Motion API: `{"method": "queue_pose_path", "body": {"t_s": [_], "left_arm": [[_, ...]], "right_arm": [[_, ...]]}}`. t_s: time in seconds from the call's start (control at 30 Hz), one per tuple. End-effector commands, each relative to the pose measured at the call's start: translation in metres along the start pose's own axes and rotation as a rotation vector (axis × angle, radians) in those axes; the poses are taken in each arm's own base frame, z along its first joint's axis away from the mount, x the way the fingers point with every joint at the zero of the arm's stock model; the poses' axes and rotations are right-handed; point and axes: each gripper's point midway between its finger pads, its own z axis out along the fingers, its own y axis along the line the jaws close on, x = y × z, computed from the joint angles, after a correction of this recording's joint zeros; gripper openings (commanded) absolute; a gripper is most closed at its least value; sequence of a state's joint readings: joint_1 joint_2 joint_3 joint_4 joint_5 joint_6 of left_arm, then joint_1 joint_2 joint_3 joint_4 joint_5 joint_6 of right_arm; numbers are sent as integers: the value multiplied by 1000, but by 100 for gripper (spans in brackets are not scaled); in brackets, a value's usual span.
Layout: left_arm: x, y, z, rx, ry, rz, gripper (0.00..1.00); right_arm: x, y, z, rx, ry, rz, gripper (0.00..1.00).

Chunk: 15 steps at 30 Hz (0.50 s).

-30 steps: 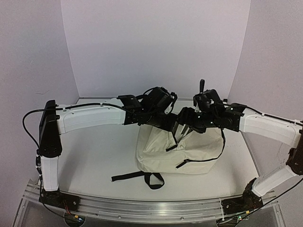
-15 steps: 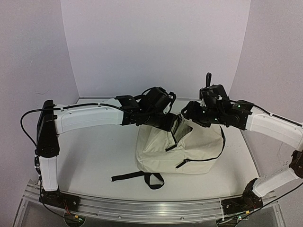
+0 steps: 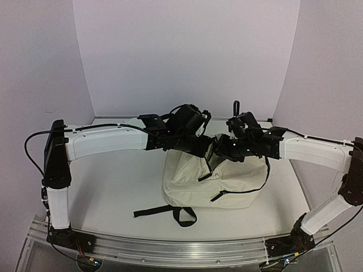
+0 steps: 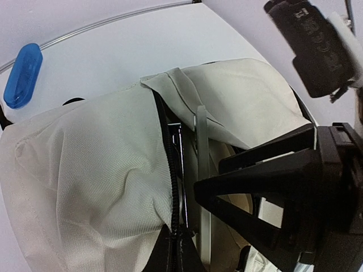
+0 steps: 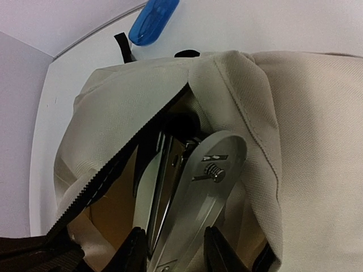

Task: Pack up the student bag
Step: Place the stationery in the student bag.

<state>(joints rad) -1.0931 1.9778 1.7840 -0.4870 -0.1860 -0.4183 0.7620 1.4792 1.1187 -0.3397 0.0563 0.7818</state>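
step: silver tool (image 5: pixel 198 187) partly inside student bag (image 3: pixel 227 181), centre of table (image 3: pixel 113 187) | left gripper (image 4: pixel 199 190): clenched on bag's mouth edge | right gripper (image 5: pixel 173 255): flanks tool, grip unclear | do: hold mouth taut, lower tool straight, release deep inside

Top external: fixed, high and behind the arms (image 3: pixel 108 141), facing forward and down, far enough back to take in the whole table (image 3: pixel 113 187) and the student bag (image 3: pixel 227 187) at frame centre. Left wrist: very close, skimming the bag's open zip edge, apparently rolled sideways; blue object (image 4: pixel 22 73) upper left. Right wrist: closer still, looking into the bag mouth, same blue object at top centre. All three views share the bag opening.
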Motion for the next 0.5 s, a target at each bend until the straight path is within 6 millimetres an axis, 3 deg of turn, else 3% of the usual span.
{"method": "queue_pose_path", "body": {"t_s": [0.0,0.27,0.47], "left_arm": [[-51,-9,-38,48,-150,-12,0],[-52,-20,-37,101,-145,0,0],[-53,-23,-35,112,-145,3,0]], "right_arm": [[0,20,13,-114,20,18,32],[11,54,37,-319,77,28,23],[15,61,47,-365,79,-5,21]]}}
